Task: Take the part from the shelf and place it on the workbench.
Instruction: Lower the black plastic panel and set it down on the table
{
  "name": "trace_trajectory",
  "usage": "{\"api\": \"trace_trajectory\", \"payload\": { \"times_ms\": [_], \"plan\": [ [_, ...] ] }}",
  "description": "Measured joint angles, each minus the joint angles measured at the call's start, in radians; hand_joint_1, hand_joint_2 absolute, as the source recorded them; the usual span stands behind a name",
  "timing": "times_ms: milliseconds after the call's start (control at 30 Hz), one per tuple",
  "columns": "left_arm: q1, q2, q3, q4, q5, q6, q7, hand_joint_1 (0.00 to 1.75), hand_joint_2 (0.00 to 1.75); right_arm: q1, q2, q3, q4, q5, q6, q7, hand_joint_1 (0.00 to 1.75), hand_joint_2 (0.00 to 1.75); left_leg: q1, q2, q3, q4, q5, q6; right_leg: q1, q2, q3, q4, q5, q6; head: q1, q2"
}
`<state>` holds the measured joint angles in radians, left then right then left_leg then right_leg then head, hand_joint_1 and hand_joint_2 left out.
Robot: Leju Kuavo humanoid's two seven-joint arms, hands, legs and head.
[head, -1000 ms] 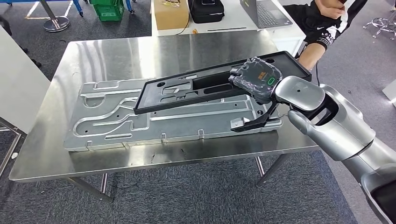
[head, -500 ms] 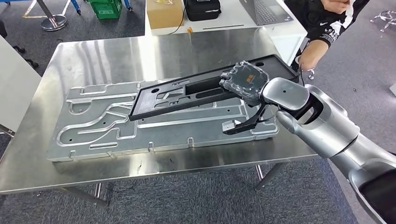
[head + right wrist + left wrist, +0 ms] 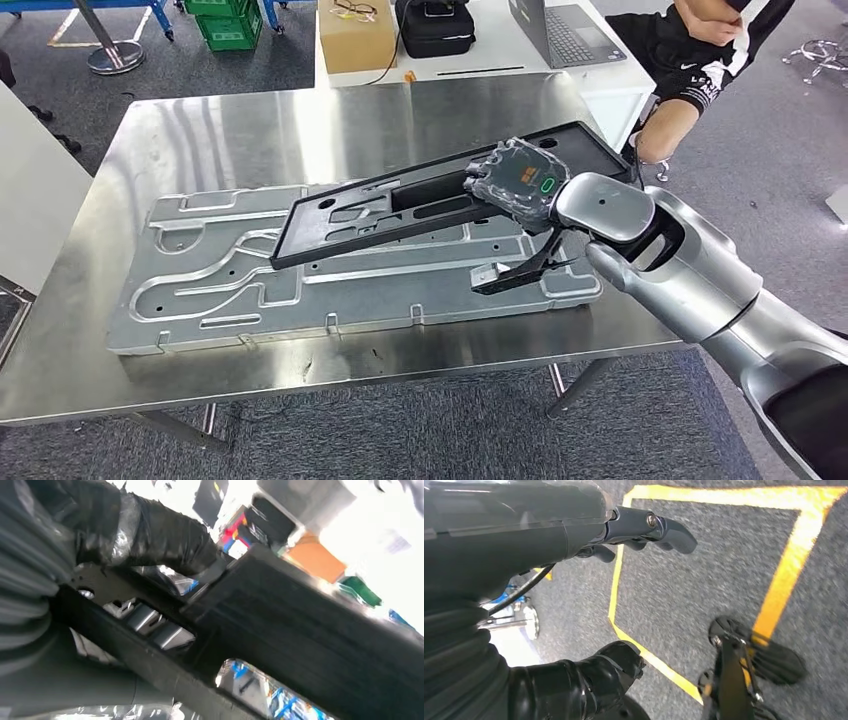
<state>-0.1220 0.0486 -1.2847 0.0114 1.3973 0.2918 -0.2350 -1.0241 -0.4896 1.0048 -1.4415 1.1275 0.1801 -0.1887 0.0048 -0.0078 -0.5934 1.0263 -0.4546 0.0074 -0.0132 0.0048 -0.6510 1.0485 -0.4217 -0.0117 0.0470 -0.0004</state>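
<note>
the right hand (image 3: 522,180) grips the black part (image 3: 400,200) above the grey plate (image 3: 250,270) on the counter (image 3: 250,120). the left hand (image 3: 589,595) hangs over the floor, fingers apart, holding nothing.

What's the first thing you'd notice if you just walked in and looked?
The big silver right arm, coming in from the right, its right hand holding a long black part slanted over the shiny workbench. Under the part lies a wide grey metal plate with grooves.
</note>
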Motion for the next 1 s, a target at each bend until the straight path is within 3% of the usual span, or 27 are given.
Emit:
{"api": "trace_trajectory", "payload": {
  "times_ms": [333, 467, 600, 967, 1000],
  "plan": [
    [0.001, 0.0, 0.0, 0.0, 0.0, 0.01, -0.003, 0.0, 1.75, 0.0, -0.002, 0.0, 0.0, 0.0, -0.001, 0.0, 1.75, 1.75, -0.004, -0.004, -0.006, 0.001, 0.006, 0.018, -0.004, -0.001, 0.008, -0.023, 0.017, 0.019, 0.0, 0.0],
    [0.001, 0.0, 0.0, 0.0, 0.0, 0.011, -0.002, 0.0, 1.75, 0.0, -0.002, 0.0, 0.0, -0.001, -0.001, 0.0, 0.0, 0.0, -0.006, -0.004, -0.006, 0.001, 0.005, 0.02, -0.005, -0.001, 0.008, -0.024, 0.018, 0.02, 0.0, 0.0],
    [0.0, -0.001, -0.005, 0.0, 0.0, 0.017, 0.003, 0.0, 1.75, 0.0, -0.002, 0.001, 0.0, -0.003, -0.002, 0.0, 0.0, 0.0, -0.006, -0.004, -0.006, 0.001, 0.005, 0.021, -0.007, -0.001, 0.008, -0.024, 0.017, 0.028, 0.0, 0.0],
    [0.0, -0.001, -0.018, 0.0, 0.0, 0.019, 0.005, 0.0, 1.75, 0.001, -0.002, 0.004, 0.0, -0.003, -0.003, 0.001, 0.0, 0.0, -0.006, -0.003, -0.006, 0.001, 0.004, 0.022, -0.006, -0.001, 0.007, -0.023, 0.016, 0.03, 0.0, 0.0],
    [0.0, -0.001, -0.019, 0.0, 0.0, 0.019, 0.005, 0.0, 1.31, 0.001, -0.002, 0.004, 0.0, -0.003, -0.003, 0.001, 0.0, 0.0, -0.006, -0.003, -0.006, 0.001, 0.004, 0.022, -0.006, -0.001, 0.007, -0.023, 0.016, 0.03, 0.0, 0.0]
  ]
}}
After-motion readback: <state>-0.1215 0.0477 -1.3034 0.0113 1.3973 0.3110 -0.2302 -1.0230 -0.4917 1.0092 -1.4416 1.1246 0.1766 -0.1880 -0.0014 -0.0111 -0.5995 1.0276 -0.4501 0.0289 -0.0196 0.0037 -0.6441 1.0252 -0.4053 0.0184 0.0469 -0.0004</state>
